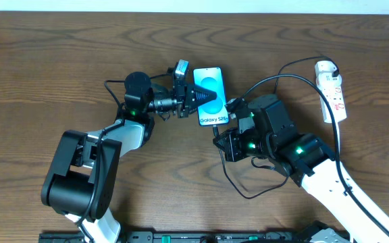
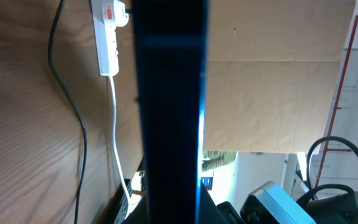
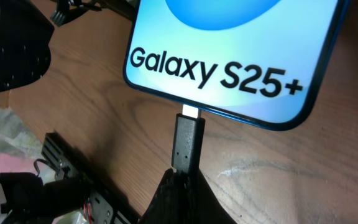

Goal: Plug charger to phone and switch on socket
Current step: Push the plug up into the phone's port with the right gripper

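Note:
The phone [image 1: 208, 91] is held above the table with its blue screen up and shows "Galaxy S25+" in the right wrist view [image 3: 229, 50]. My left gripper [image 1: 196, 95] is shut on it from the left side. The phone's dark edge [image 2: 169, 112] fills the middle of the left wrist view. My right gripper [image 1: 223, 133] is shut on the charger plug [image 3: 187, 143]. The plug's metal tip [image 3: 189, 112] meets the phone's bottom edge; how deep it sits I cannot tell. The black cable [image 1: 275, 79] runs to the socket [image 1: 333, 91] at the far right.
The socket also shows in the left wrist view [image 2: 107, 37] with its white cord [image 2: 118, 143] and the black cable [image 2: 67, 93]. A loop of black cable [image 1: 238, 185] lies in front of my right arm. A dark rail [image 1: 181, 237] runs along the table's front edge.

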Controlling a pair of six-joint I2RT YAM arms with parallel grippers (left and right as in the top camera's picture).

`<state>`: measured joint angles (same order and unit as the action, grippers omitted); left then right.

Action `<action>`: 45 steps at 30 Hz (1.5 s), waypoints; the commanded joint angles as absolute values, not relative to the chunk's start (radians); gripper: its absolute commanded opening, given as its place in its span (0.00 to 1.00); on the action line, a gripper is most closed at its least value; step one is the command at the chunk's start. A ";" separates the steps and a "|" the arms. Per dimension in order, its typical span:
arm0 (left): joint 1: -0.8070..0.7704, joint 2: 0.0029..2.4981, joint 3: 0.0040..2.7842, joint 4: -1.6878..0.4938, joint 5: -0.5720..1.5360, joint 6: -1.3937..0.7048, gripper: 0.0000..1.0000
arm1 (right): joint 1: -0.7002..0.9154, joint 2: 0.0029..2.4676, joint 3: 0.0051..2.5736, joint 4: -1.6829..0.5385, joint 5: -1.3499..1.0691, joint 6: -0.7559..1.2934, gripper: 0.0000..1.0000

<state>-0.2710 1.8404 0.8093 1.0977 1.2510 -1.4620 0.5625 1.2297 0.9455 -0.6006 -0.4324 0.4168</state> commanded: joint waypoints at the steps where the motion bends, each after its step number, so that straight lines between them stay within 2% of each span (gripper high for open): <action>1: -0.303 1.827 0.835 1.110 1.321 -1.472 0.07 | 0.565 1.230 0.946 -0.559 -0.363 0.404 0.01; 14: -0.339 1.827 0.835 1.111 1.357 -1.405 0.07 | 0.564 1.230 0.946 -0.479 -0.292 0.409 0.01; 30: -0.339 1.827 0.834 1.140 1.347 -1.264 0.07 | 0.496 1.169 0.948 -0.593 -0.181 0.433 0.01; 38: -0.339 1.827 0.833 1.139 1.258 -1.265 0.07 | 0.507 1.145 0.948 -0.581 -0.246 0.433 0.22; 45: -0.339 1.827 0.834 1.139 1.156 -1.237 0.07 | 0.509 1.112 0.948 -0.651 -0.315 0.433 0.36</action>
